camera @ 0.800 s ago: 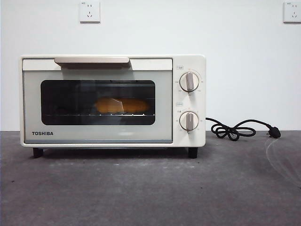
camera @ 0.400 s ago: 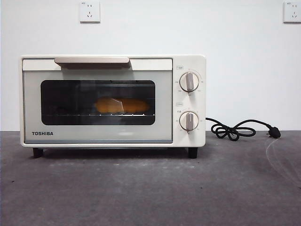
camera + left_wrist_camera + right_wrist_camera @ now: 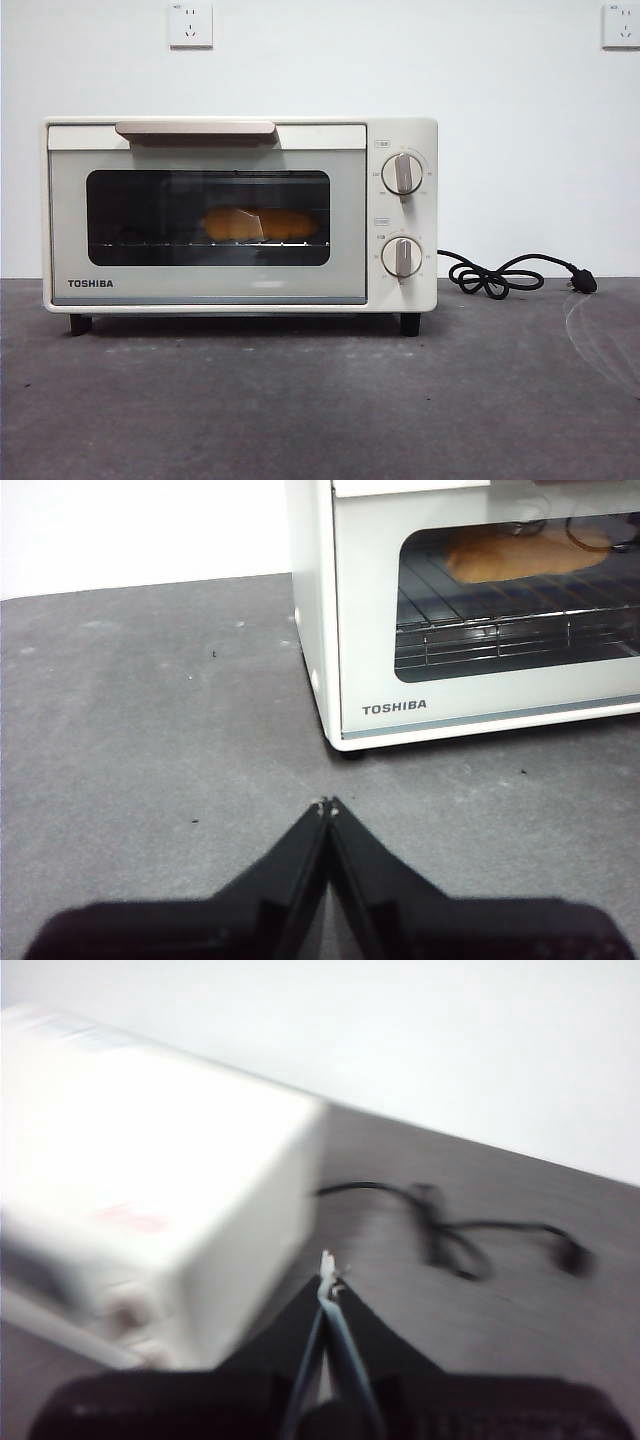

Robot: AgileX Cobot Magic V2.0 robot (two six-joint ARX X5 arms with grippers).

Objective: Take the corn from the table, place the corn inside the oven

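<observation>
Glossy yellow-orange corn cob lies on the wire rack inside the cream-white oven, dimmed by its shut dark glass door marked TOSHIBA. Left pincer and right pincer hover pressed together, empty, above the dark grey table; the right wrist view is blurred.

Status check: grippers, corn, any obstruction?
Left gripper shut, empty, off the oven. Right gripper shut, empty. Corn on rack, door closed. No obstruction.

Even, bright light; a soft shadow lies under the oven; the right wrist view is blurred.
</observation>
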